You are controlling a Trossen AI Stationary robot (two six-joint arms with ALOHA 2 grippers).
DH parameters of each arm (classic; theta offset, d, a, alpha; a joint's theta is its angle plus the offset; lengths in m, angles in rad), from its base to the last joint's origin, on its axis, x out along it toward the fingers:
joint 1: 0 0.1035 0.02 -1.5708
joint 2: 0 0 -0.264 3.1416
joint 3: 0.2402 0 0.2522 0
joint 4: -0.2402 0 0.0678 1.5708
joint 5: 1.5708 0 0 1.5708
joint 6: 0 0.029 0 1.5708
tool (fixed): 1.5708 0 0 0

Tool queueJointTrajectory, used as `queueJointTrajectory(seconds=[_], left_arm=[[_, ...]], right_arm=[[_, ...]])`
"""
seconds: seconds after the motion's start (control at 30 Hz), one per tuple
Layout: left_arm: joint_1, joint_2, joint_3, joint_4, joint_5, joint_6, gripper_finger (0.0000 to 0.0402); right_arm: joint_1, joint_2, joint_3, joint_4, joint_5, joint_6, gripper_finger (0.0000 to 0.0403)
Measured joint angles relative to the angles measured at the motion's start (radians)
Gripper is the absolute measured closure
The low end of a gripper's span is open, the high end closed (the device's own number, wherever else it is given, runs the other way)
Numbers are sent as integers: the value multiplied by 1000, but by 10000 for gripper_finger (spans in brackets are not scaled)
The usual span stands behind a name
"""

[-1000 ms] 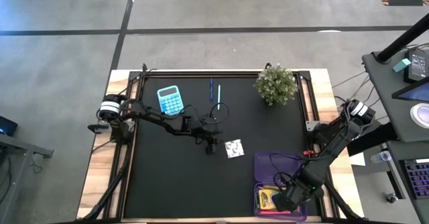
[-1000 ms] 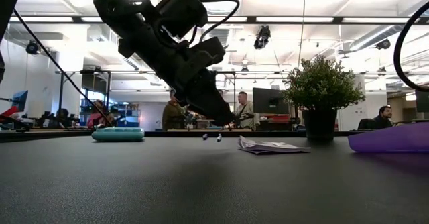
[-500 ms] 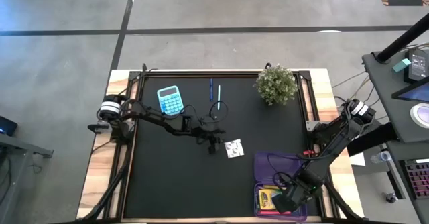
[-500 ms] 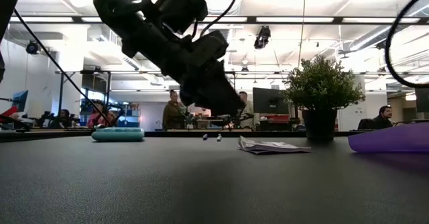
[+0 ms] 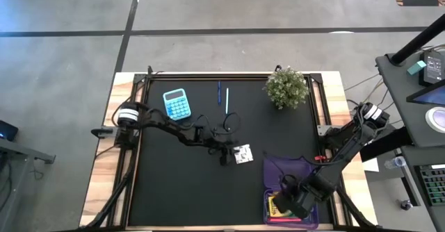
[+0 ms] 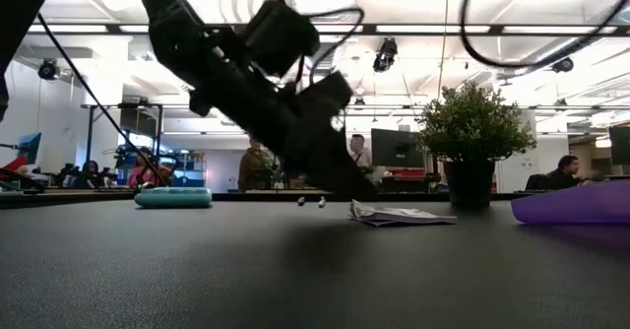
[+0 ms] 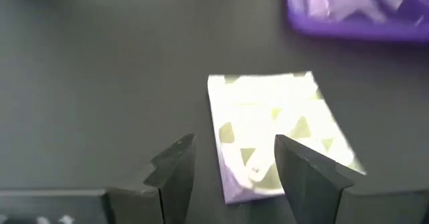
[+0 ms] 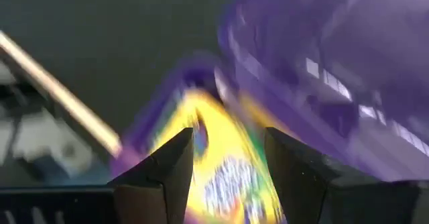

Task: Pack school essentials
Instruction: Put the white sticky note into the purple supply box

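High view, reading from the left: the left arm reached out over the black bench (image 5: 174, 190), past the blue calculator (image 5: 176, 103), and its gripper (image 5: 224, 155) hung just left of the white patterned packet (image 5: 243, 154) lying flat near the middle. In the left wrist view its jaws stood open and empty, one finger to each side of the packet's near short edge (image 7: 231, 184), not yet touching it. The packet was a flat oblong; from overhead its long axis ran slightly tilted from the bench's edges, and in the wrist view it pointed away from the jaws toward the purple case (image 7: 348, 13).

I judged the step in hand to be picking up that packet. To do it well I would lower the jaws until the tips nearly meet the bench, keep them square across the packet's narrow width, and close on the near end rather than a corner, since a thin flat thing slips or folds easily.

Behind the packet, two thin pens (image 5: 222, 94) lay side by side, long axes running front to back. Further right stood the potted plant (image 5: 286, 87). At the right front corner the purple case (image 5: 288, 169) lay open with the yellow crayon box (image 5: 278, 205) inside; the right gripper (image 5: 281, 203) hovered over it, jaws apart, holding nothing I could see.
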Motion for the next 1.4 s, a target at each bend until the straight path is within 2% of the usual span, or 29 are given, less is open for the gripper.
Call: queueJointTrajectory(seconds=[0.27,0.37,0.47,0.6,0.73,0.9,1.0,1.23,1.4], left_arm=[[-2,39,-4,2,-4,-53,217],[-1,39,-11,-5,28,-47,217],[0,35,-15,-46,69,-39,217],[-2,33,-20,-83,104,33,217],[-7,28,-28,-144,131,114,217],[-8,13,-30,-256,174,225,217],[-8,-2,-32,-305,193,292,217],[-8,-23,-30,-298,209,374,217],[-8,-23,-35,-289,212,445,217]], right_arm=[[-48,6,0,1,405,10,234],[-86,16,0,1,545,10,234],[-127,31,0,10,626,20,234],[-181,71,0,75,635,20,234],[-225,134,0,227,630,-22,234],[-279,206,0,352,547,-34,234],[-309,241,0,373,516,-11,234],[-350,308,0,426,492,55,234],[-384,340,1,449,394,57,228]])
